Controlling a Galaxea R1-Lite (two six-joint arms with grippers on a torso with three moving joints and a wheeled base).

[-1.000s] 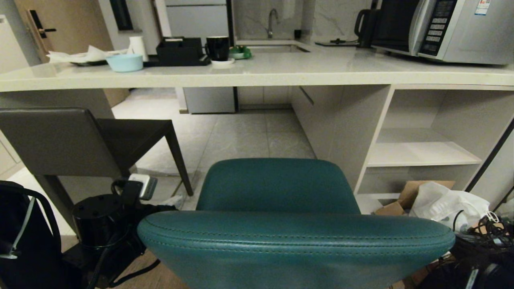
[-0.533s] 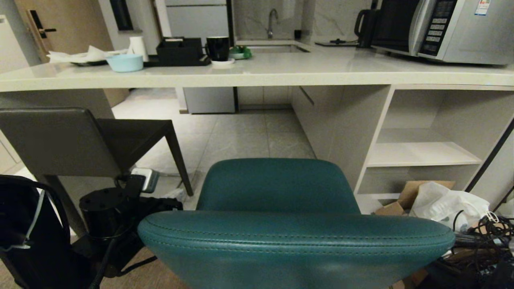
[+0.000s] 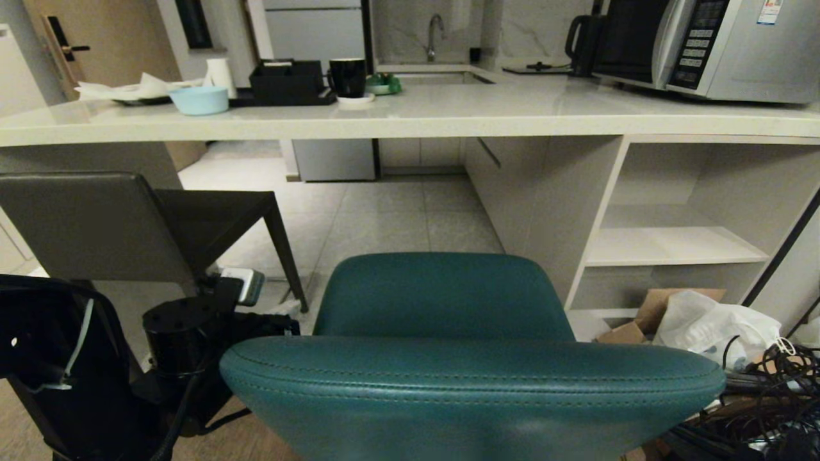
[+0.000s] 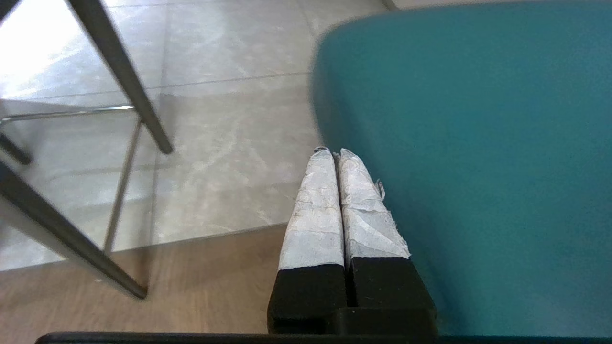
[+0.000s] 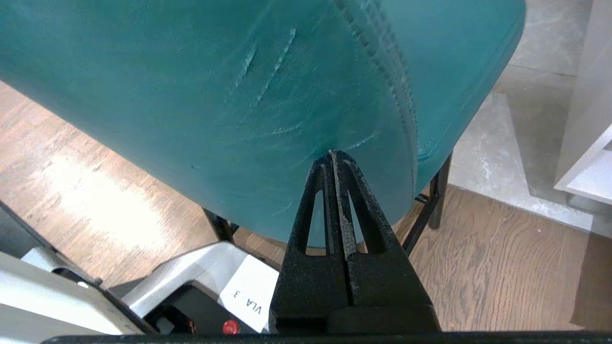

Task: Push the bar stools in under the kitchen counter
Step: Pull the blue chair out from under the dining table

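Right gripper (image 5: 334, 155): fingers pressed together, holding nothing, tips right at the back of the teal stool (image 5: 229, 95). Contact looked likely, couldn't confirm. Left gripper (image 4: 337, 155): taped fingers also pinched shut and empty, sitting just beside the stool's left flank rather than behind it.

Key relation: the teal stool lay straight ahead of the right gripper, and the kitchen counter (image 3: 410, 121) beyond it, so the push line ran from the tips through the backrest toward the open bay under the slab. The backrest's long axis ran crosswise to that line. Right arm looked better placed to push; left was off to the side.

Materials: teal padded leather-look shell, curved, stitched seam along the rim, a few scuffs; thin black legs. Counter: pale stone-look slab with a thick edge. Floor: wood planks under the stool, then tile under the counter.

Dark grey stool (image 3: 96, 224), angular and flat-backed, stood ahead-left of the left gripper, seat partly under the counter.
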